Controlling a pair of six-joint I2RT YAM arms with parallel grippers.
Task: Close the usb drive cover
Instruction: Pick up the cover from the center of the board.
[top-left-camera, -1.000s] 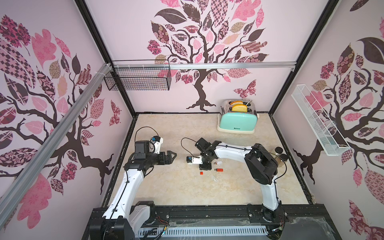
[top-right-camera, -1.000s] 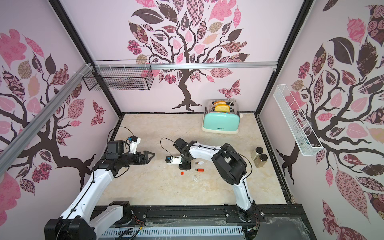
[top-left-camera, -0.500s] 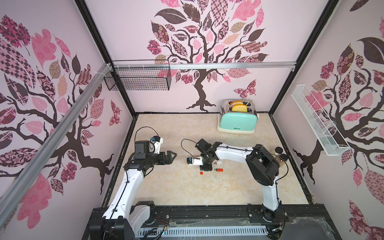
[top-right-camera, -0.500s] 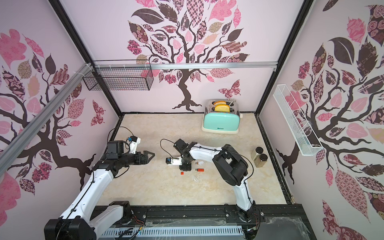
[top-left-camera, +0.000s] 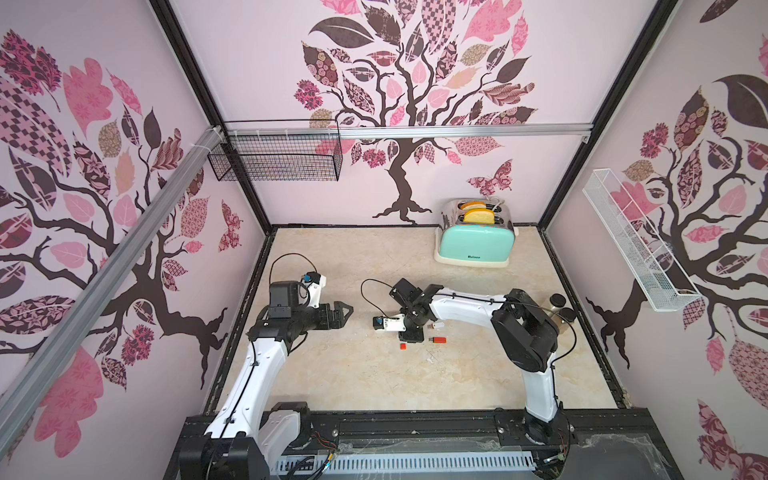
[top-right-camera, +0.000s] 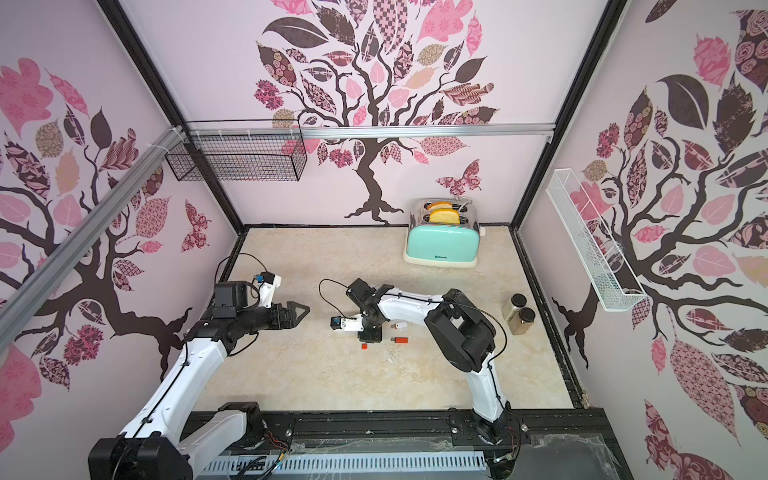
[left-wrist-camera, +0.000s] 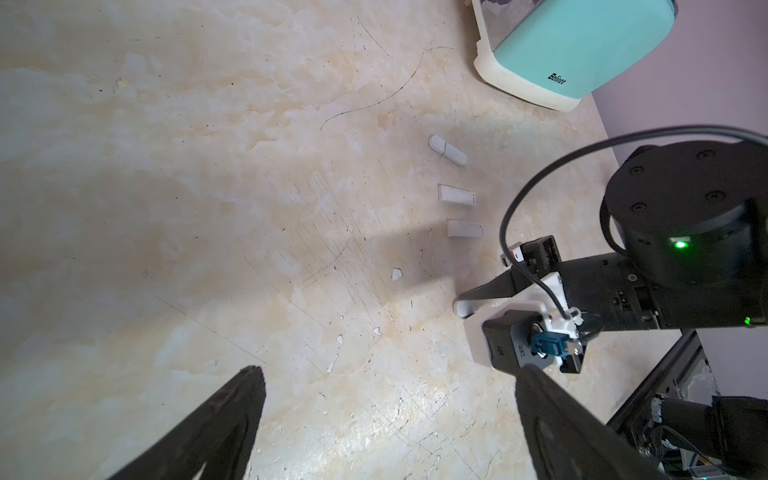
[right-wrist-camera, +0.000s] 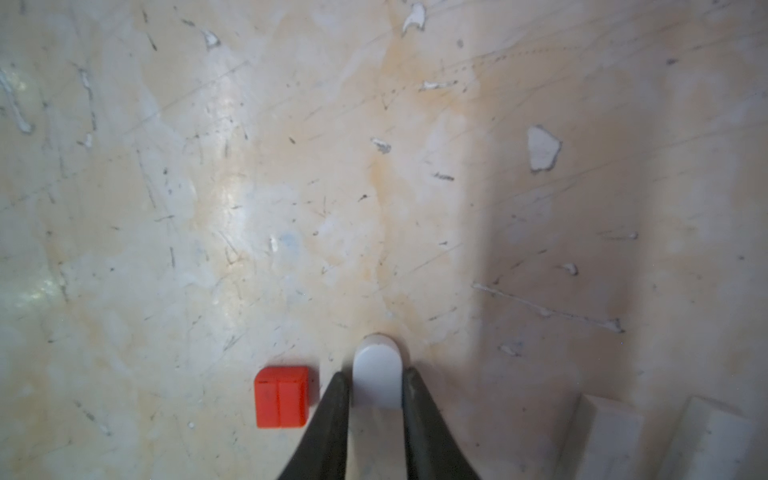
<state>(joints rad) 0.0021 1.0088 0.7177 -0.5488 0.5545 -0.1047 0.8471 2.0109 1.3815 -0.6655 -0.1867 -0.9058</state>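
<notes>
Plastic fills the gap between the fingers (right-wrist-camera: 332, 415) of the right gripper (right-wrist-camera: 375, 374). It is a white USB piece (right-wrist-camera: 377, 357), grasped on both flanks, with its rounded end poking out just past the fingertips and resting on the table (right-wrist-camera: 249, 166). Whether it is a drive body or a cover cannot be told. The left wrist view shows the same white end (left-wrist-camera: 462, 308) at the foot of those fingers.

Just outside one finger, apart from it, lies a small red cap (right-wrist-camera: 282, 397), also seen in both top views (top-left-camera: 402, 346) (top-right-camera: 364, 345). To the right of the gripper in the top views, a little further off, lies a red drive (top-left-camera: 437, 340) with its metal plug bare. Two blurred white blocks (right-wrist-camera: 606, 436) sit on the outer side of the other finger.

The left gripper (left-wrist-camera: 390, 370) hangs well away from the grasped piece, its fingers spread wide and holding nothing. Far beyond its fingertips lie a capped white stick (left-wrist-camera: 447, 150) and two white rectangular pieces (left-wrist-camera: 456, 195), and past them stands a mint toaster (top-left-camera: 476, 245).
</notes>
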